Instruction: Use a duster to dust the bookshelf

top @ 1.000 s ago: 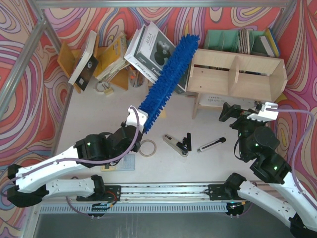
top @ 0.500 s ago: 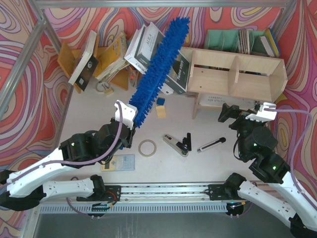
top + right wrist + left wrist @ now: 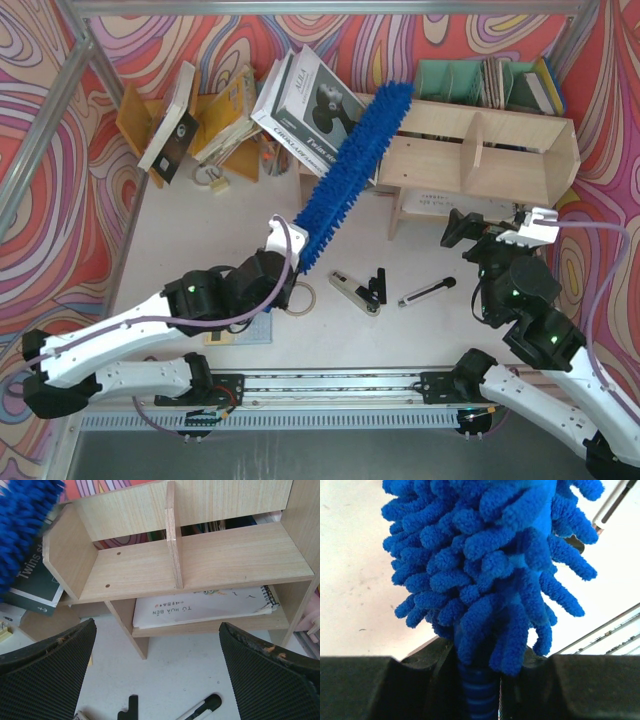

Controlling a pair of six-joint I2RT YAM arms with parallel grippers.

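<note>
While your left gripper point(image 3: 288, 258) is clenched on the thin handle of the duster point(image 3: 355, 170), the blue fluffy head slants away and to the right over the table point(image 3: 200, 230). Its far tip sits at the left end of the bookshelf point(image 3: 500, 150), at the upper tier's corner, though you cannot tell whether it touches the wood. Your right gripper point(image 3: 500, 226) hangs released, fingers point(image 3: 45, 680) spread wide and grasping nothing, facing the front of the bookshelf, where a spiral notebook point(image 3: 200, 611) lies flat on the lower tier.
</note>
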